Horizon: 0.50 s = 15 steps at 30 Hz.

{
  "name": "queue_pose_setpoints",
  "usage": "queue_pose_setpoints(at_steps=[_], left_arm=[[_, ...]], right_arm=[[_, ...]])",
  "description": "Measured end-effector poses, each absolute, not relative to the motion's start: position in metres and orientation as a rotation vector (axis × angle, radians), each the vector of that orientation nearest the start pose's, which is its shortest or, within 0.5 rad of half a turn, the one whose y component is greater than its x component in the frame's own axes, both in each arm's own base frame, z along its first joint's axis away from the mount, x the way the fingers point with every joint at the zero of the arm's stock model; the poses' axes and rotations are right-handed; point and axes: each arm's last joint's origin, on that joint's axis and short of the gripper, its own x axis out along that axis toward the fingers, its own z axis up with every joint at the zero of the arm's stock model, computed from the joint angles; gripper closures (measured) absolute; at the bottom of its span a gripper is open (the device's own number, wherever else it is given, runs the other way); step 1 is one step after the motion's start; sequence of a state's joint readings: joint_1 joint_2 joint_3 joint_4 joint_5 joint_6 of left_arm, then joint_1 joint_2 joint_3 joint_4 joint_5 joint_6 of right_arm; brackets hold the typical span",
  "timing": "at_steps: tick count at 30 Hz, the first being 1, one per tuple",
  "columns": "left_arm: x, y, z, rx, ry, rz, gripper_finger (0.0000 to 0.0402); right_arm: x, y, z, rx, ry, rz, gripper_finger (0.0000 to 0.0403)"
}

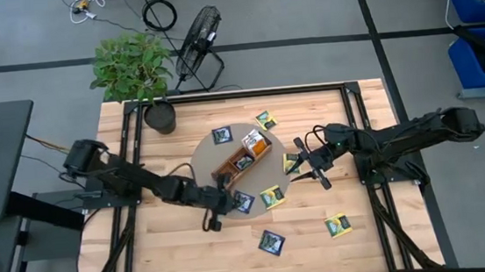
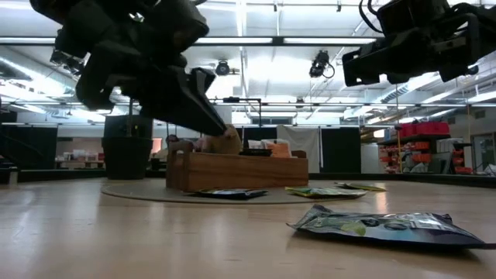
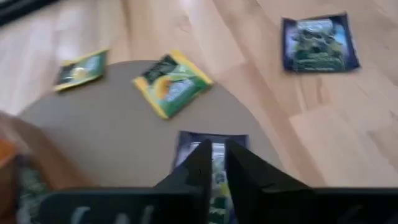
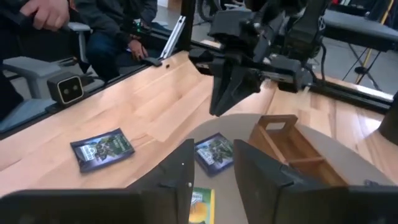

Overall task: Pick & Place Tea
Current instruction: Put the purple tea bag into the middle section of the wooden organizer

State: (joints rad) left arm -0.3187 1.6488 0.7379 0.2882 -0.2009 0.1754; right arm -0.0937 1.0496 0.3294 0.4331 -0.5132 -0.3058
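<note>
Navy tea packet [image 1: 243, 202] lies flat on the round mat [image 1: 205, 157], just beside the wooden tray [image 1: 242, 156]. Left gripper [image 1: 222, 189] hovers over it, fingers nearly together, holding nothing. Right gripper [image 1: 309, 167] hangs near a yellow-green packet [image 1: 291, 163], fingers parted and empty.

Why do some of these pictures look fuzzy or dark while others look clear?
The left wrist view is smeared, blurring the navy tea packet beyond the left gripper. In the low view, bright ceiling lights turn both arms into silhouettes, and the nearest tea packet is soft. The high view is evenly lit, the wooden tray crisp.
</note>
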Motion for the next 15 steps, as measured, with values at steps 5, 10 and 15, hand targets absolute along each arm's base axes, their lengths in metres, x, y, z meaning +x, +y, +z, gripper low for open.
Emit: queue_pose_setpoints(at_steps=[5, 10, 15], left_arm=[[0.311, -0.104, 0.14, 0.36, 0.667, -0.172, 0.0279], [0.317, -0.113, 0.136, 0.39, 0.728, -0.18, 0.0238], [0.317, -0.113, 0.137, 0.393, 0.723, -0.169, 0.0232]], right_arm=[[0.202, -0.005, 0.19, -0.212, 0.208, 0.453, 0.0285], [0.202, -0.005, 0.188, -0.2, 0.229, 0.443, 0.0285], [0.202, -0.005, 0.188, -0.198, 0.236, 0.429, 0.0285]])
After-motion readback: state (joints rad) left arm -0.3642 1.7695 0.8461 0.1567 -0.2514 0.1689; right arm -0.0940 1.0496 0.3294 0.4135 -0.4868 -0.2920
